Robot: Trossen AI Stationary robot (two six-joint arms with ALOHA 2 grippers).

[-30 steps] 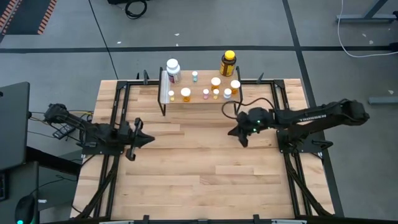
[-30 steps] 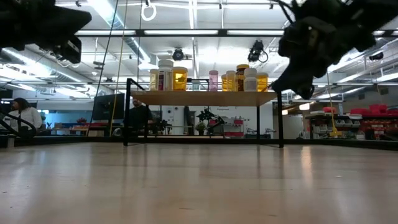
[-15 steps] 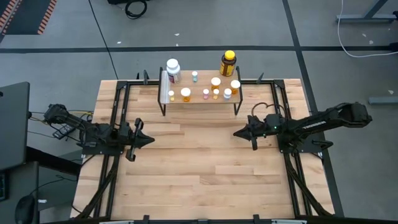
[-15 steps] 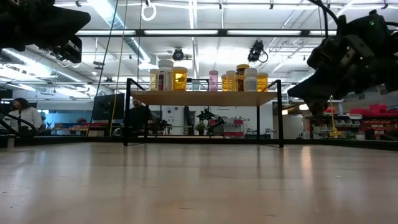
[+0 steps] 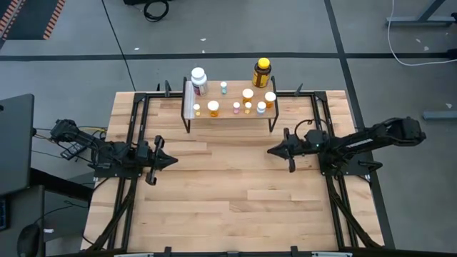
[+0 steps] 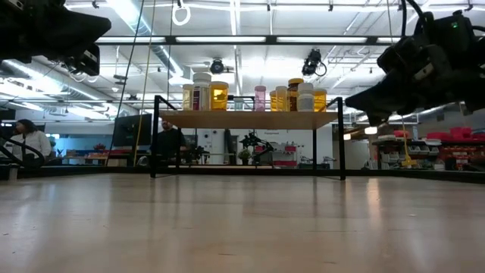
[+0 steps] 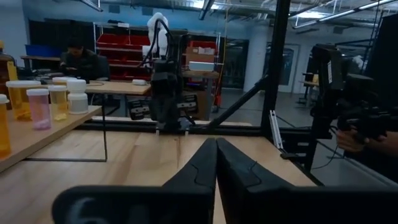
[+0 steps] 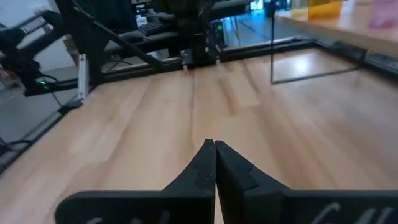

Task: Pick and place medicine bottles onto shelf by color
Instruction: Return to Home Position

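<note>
The shelf (image 5: 227,115) stands at the table's far edge on thin black legs. On its plank, upright on their bases, are the medicine bottles: a larger white one (image 5: 198,78) at the left end, a dark amber one with a yellow cap (image 5: 262,72), and several small white and orange ones (image 6: 292,97). My left gripper (image 5: 173,160) is shut and empty over the table's left part, pointing right. My right gripper (image 5: 270,152) is shut and empty, right of the middle and nearer than the shelf's right leg, pointing left. Each wrist view shows closed fingertips, the left gripper (image 7: 216,142) and the right gripper (image 8: 214,144).
Black frame rails (image 5: 136,135) run along the table's left, right and far sides. A cable loop (image 5: 308,127) rises at my right arm. Bare wood (image 5: 228,185) lies between and in front of the arms. A person (image 6: 26,140) sits in the room beyond.
My right gripper has drawn back slightly toward the table's right edge, tipping from pointing steeply down to about level. It has stayed shut. The bottles and shelf have not moved.
</note>
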